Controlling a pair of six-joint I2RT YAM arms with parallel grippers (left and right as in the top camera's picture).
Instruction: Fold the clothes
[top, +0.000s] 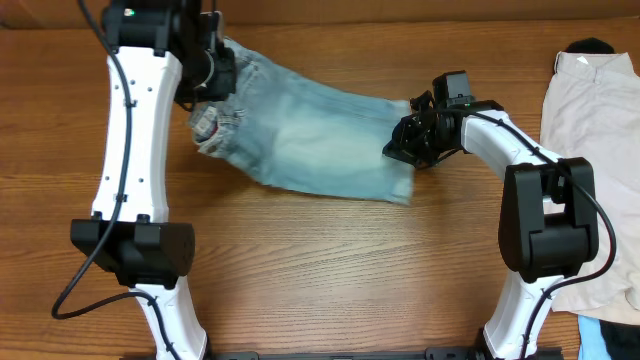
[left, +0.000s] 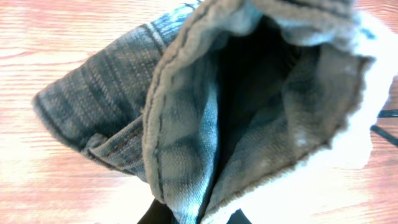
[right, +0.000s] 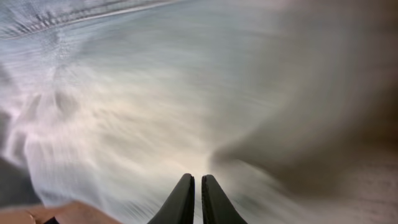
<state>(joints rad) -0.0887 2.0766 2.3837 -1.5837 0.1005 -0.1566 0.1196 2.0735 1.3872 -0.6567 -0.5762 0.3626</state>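
Observation:
The clothes (top: 310, 135), light-blue faded denim, stretch from the upper left, where my left gripper holds them up off the wooden table, to the centre right. My left gripper (top: 210, 75) is at the garment's upper-left end. In the left wrist view that gripper (left: 199, 214) is shut on a bunched seamed edge of the clothes (left: 186, 124), and the fabric opens like a pouch beyond it. My right gripper (top: 400, 148) rests at the garment's right edge. Seen from the right wrist, its fingers (right: 198, 179) stand almost together over the blurred denim (right: 155, 93), with nothing seen between them.
A beige garment (top: 590, 150) lies along the right edge of the table, with a dark item (top: 590, 45) at its top and a blue item (top: 612, 335) at the bottom right corner. Both arm bases stand at the near edge.

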